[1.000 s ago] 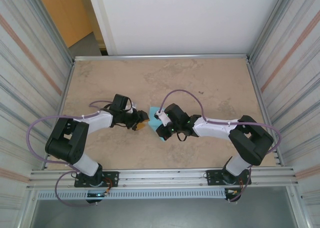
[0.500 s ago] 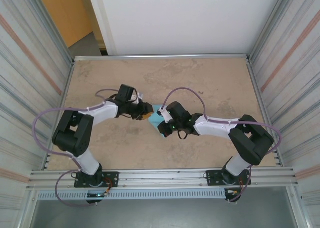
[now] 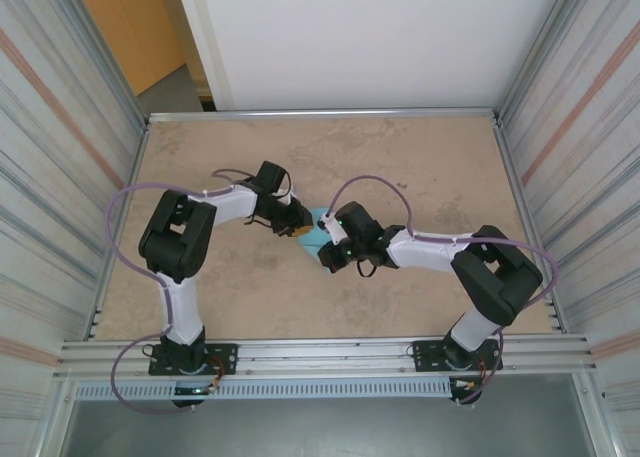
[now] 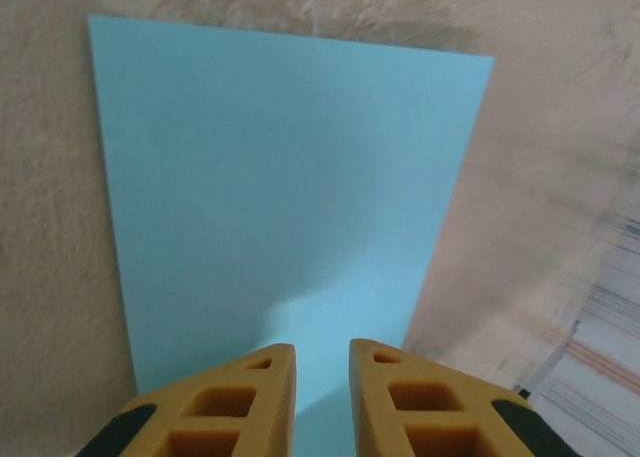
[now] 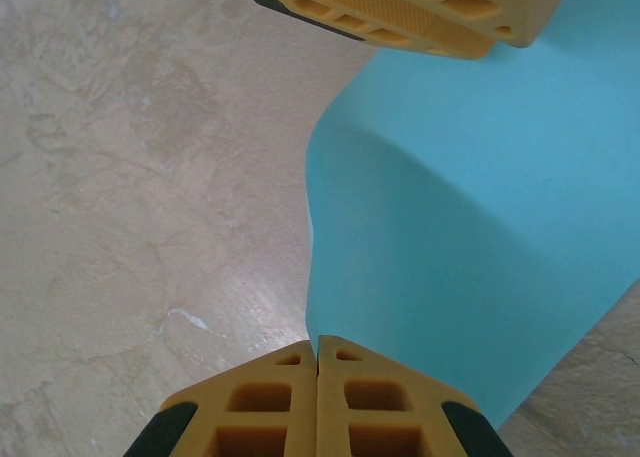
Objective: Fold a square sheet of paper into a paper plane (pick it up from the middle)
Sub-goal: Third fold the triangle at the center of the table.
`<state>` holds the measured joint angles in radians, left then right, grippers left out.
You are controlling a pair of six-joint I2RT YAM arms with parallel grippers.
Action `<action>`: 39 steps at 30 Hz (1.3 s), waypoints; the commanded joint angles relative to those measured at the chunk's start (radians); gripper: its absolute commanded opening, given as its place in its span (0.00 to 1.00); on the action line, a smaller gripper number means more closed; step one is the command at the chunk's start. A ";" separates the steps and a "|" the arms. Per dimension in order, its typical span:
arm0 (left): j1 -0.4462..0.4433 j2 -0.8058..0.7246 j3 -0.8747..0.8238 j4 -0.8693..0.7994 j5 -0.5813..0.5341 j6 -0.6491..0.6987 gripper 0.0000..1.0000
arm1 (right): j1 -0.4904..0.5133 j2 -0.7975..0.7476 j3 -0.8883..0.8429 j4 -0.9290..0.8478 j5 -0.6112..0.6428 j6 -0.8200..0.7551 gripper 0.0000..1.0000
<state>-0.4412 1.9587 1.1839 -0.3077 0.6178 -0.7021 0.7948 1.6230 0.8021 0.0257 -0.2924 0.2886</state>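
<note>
Paper sheet [image 4: 290, 177] sits clenched in right pincer [image 5: 318, 345], left pincer [image 4: 322, 349] slightly parted over it.

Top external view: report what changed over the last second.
The left arm swung forward and right, with its elbow drawing in towards the table's middle. This carried the left gripper up to the square sheet of paper, where its jaws are now slightly apart. The right gripper, shut at the sheet's edge, nudged slightly farther from the bases. The sheet stayed mid-table and the right arm barely moved.
</note>
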 commanded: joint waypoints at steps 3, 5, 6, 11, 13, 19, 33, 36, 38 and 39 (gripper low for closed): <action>-0.015 0.034 0.050 -0.124 -0.041 0.075 0.19 | -0.017 0.021 0.012 -0.009 0.004 0.037 0.05; -0.015 0.043 0.052 -0.132 -0.041 0.083 0.18 | -0.024 0.025 0.016 -0.013 0.019 0.043 0.05; -0.015 0.046 0.052 -0.134 -0.040 0.085 0.17 | -0.026 0.027 0.016 -0.016 0.024 0.046 0.05; -0.019 0.057 0.059 -0.138 -0.024 0.104 0.15 | -0.040 0.042 0.027 -0.031 0.043 0.056 0.05; -0.019 0.062 0.066 -0.147 -0.022 0.113 0.14 | -0.041 0.047 0.031 -0.033 0.051 0.057 0.05; -0.019 0.072 0.080 -0.159 -0.015 0.128 0.13 | -0.044 0.062 0.045 -0.043 0.070 0.061 0.05; -0.017 0.062 0.200 -0.172 -0.075 0.150 0.21 | -0.043 0.057 0.042 -0.026 -0.072 0.032 0.05; -0.019 0.105 0.224 -0.187 -0.096 0.154 0.19 | -0.043 0.057 0.042 -0.026 -0.075 0.032 0.05; -0.019 0.122 0.234 -0.194 -0.106 0.156 0.17 | -0.044 0.057 0.043 -0.028 -0.070 0.032 0.05; -0.019 0.130 0.236 -0.201 -0.109 0.157 0.16 | -0.045 0.056 0.044 -0.030 -0.067 0.032 0.05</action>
<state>-0.4538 2.0502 1.4063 -0.4507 0.5419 -0.5709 0.7567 1.6772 0.8288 0.0002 -0.3424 0.3317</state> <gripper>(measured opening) 0.167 0.064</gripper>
